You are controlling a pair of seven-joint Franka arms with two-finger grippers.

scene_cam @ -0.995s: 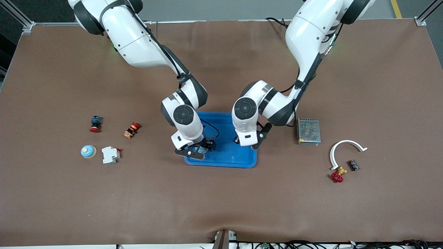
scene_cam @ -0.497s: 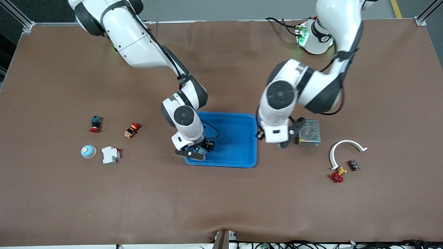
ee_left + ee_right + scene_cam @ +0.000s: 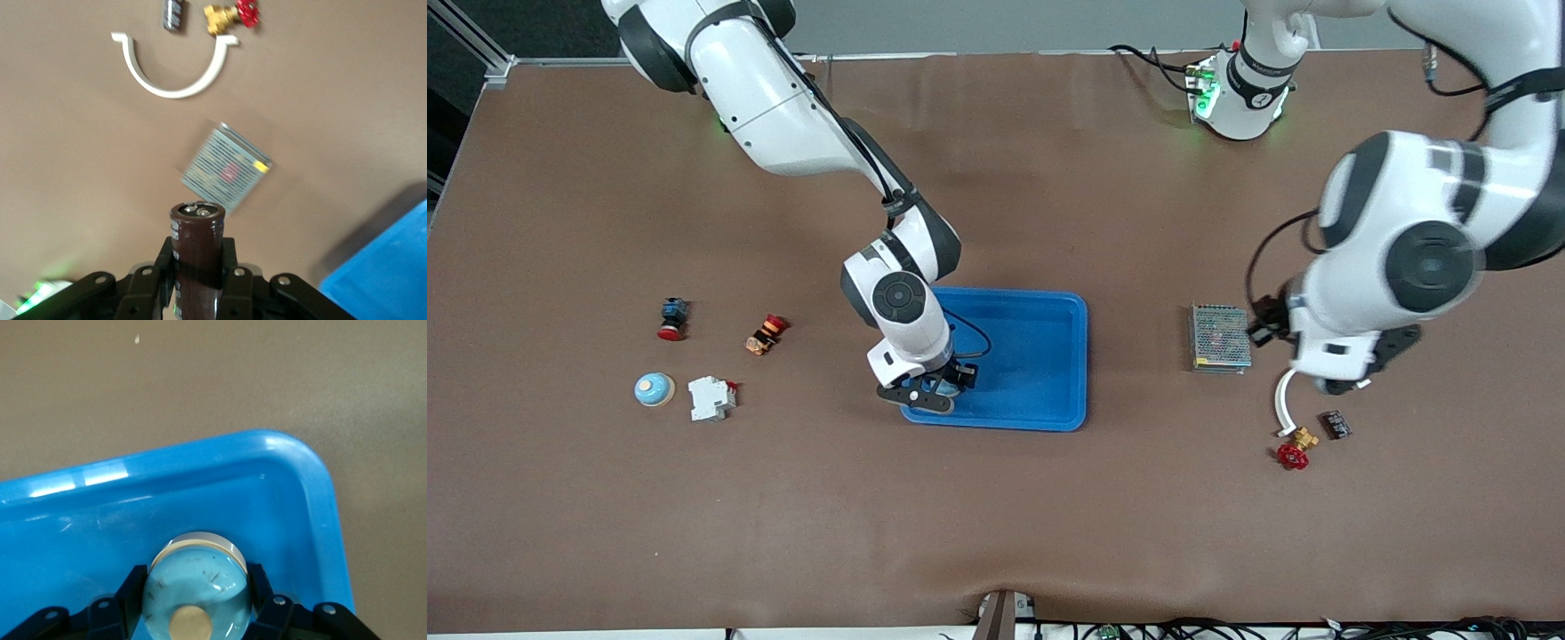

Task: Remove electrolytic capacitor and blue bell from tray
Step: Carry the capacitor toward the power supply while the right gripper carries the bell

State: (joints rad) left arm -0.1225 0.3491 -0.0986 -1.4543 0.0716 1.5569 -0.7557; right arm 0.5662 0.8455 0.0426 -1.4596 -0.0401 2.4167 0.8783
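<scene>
One tray (image 3: 1040,382), two blue bells (image 3: 198,583) (image 3: 654,389), two capacitors (image 3: 195,243), two clamped pincers (image 3: 198,600) (image 3: 197,267)

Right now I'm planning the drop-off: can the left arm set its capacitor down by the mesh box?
Probably yes. The left gripper, shut on the capacitor, is over bare table beside the mesh box; nothing blocks it.

bright even light, glare on the tray (image 3: 100,477), left arm (image 3: 1414,258) motion-blurred.

Tray mid-counter, bell inside
The bell (image 3: 198,585) sits in the tray (image 3: 1040,373); the mesh box (image 3: 1219,338) lies toward the left arm's end
</scene>
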